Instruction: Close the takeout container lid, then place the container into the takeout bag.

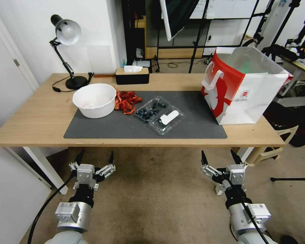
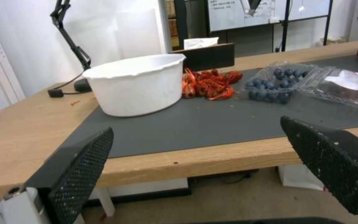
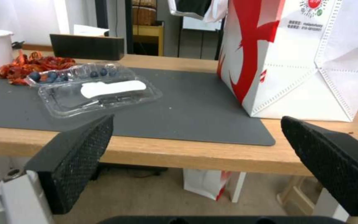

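So the takeout container point(image 1: 158, 114) is lying wide open on the dark mat point(image 1: 125, 130), about mid-worktop. Tray half with the blueberries point(image 1: 148, 110) sits toward the back-left, and the lid point(image 1: 167, 120) is flopped flat toward the front-right with its white sticker label point(image 1: 168, 117) facing up. Opened out like that, its long axis runs diagonally, from the far left to the near right, and the lid end points roughly at the robot's right side.

The takeout bag point(image 1: 242, 88) stands upright at the right end of the mat, mouth open, well apart from the container. A white bowl point(image 1: 94, 100) is on the left part of the mat, with a pile of red crayfish point(image 1: 126, 101) between it and the blueberry tray. A black tissue box point(image 1: 132, 75) and a desk lamp point(image 1: 66, 51) are at the back of the wooden worktop point(image 1: 34, 115).

Both arms hang below the front edge over the floor. Left hand point(image 1: 94, 159) is spread and holding nothing, right hand point(image 1: 221, 158) the same.
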Tool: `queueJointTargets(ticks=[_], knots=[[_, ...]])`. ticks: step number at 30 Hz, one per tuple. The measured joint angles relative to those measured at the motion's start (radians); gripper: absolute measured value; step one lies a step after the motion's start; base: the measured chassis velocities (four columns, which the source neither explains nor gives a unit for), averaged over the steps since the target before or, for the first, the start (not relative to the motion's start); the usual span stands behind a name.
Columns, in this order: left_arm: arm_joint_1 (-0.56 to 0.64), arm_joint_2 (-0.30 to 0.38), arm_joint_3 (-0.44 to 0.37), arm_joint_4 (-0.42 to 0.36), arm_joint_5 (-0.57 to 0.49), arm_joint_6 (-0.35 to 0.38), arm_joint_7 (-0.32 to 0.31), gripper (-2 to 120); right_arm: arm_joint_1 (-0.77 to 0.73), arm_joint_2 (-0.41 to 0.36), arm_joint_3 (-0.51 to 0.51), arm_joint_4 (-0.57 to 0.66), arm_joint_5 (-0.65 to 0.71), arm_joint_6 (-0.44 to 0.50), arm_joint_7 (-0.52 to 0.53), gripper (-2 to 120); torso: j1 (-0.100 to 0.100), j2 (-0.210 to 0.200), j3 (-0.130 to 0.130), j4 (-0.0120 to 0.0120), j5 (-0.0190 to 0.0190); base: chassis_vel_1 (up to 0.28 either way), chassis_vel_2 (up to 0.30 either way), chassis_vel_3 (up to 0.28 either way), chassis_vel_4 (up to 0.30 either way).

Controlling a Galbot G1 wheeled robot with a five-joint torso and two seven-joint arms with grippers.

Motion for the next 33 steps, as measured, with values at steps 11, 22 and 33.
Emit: queueJointTargets(ticks=[11, 22, 33], knots=[[-0.038, 0.04, 0.086, -0.041, -0.147, 0.117, -0.108, 100, 0.014, 0.005, -0.02, -0.006, -0.018, -0.058, -0.037, 100, 0.0, 0.0, 0.0, -0.0005, -0.0007, 0.0, 0.0, 0.0, 0.0], [-0.085, 0.092, 0.195, -0.097, -0.325, 0.241, -0.229, 100, 0.077, 0.022, -0.093, -0.01, -0.101, -0.3, -0.194, 100, 0.0, 0.0, 0.0, 0.0001, 0.0, 0.0, 0.0, 0.0, 0.0], [-0.082, 0.092, 0.187, -0.098, -0.324, 0.241, -0.224, 100, 0.077, 0.02, -0.09, -0.008, -0.101, -0.299, -0.191, 100, 0.0, 0.0, 0.0, 0.0001, 0.0, 0.0, 0.0, 0.0, 0.0]])
